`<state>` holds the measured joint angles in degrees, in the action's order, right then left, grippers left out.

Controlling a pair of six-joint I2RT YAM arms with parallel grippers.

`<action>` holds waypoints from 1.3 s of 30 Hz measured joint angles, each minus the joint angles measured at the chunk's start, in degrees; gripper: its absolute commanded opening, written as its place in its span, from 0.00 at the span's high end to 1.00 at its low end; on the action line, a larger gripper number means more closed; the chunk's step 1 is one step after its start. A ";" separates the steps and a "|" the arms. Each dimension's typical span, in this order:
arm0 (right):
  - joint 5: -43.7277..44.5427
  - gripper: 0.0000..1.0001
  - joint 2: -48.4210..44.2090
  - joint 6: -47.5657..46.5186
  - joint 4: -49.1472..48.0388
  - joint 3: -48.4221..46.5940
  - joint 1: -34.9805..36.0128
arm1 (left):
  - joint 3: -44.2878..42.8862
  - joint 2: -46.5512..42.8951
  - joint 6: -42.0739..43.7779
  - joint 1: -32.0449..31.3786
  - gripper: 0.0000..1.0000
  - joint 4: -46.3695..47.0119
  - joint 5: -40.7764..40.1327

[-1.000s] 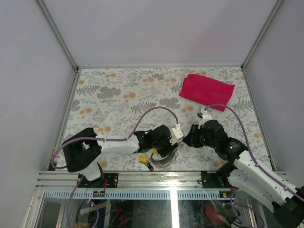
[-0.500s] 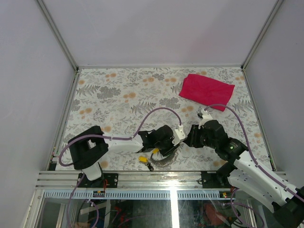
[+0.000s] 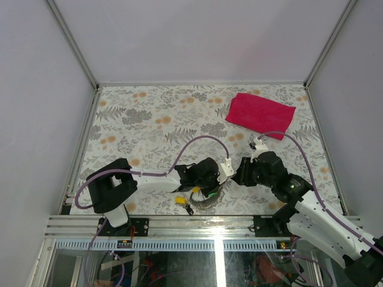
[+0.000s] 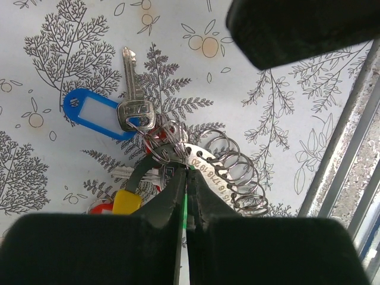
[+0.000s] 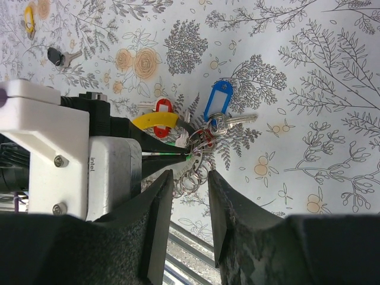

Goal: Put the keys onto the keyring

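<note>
Keyring (image 4: 168, 147) lies on the floral desk (image 3: 149, 113) near its front edge, between the two hands. It is bundled with a blue tag (image 4: 89, 116), a silver key (image 4: 132, 89), a yellow tag (image 4: 126, 202), a red tag (image 5: 160, 110) and a coiled strand (image 4: 237, 172). The left hand (image 4: 186, 178) is clenched at the ring, with a thin green tag (image 4: 184, 208) pinched edge-on between its fingers. The right hand (image 5: 190, 177) is released, fingers apart, hovering just beside the left hand's tips. The ring's loops show in the gap between its fingers; whether it touches them I cannot tell. A loose yellow tag (image 5: 28, 15) and a black-headed key (image 5: 56, 56) lie near each other on the desk, apart from the bundle and just beside the left hand. A red cloth (image 3: 260, 115) lies well apart, toward the far right.
</note>
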<state>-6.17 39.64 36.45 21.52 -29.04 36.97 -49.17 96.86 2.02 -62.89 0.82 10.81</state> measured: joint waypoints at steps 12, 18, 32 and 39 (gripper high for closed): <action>0.02 0.64 -0.61 -0.24 0.00 0.00 0.00 | 0.02 -3.21 0.28 0.28 1.00 -1.38 0.72; 0.04 0.64 -1.86 -1.46 -0.02 0.00 0.00 | 0.02 -8.59 1.03 0.33 1.00 -3.19 0.83; -6.01 0.65 -14.84 -11.21 -11.19 4.50 -0.02 | 0.02 -19.67 3.87 0.33 1.00 -13.16 2.36; -10.05 0.64 -17.16 -13.62 -19.23 9.18 -0.02 | 0.02 -23.47 4.20 0.33 1.00 -15.82 3.28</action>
<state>-16.23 22.48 22.83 2.28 -19.86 36.95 -49.15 73.38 6.22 -62.57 -15.00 14.09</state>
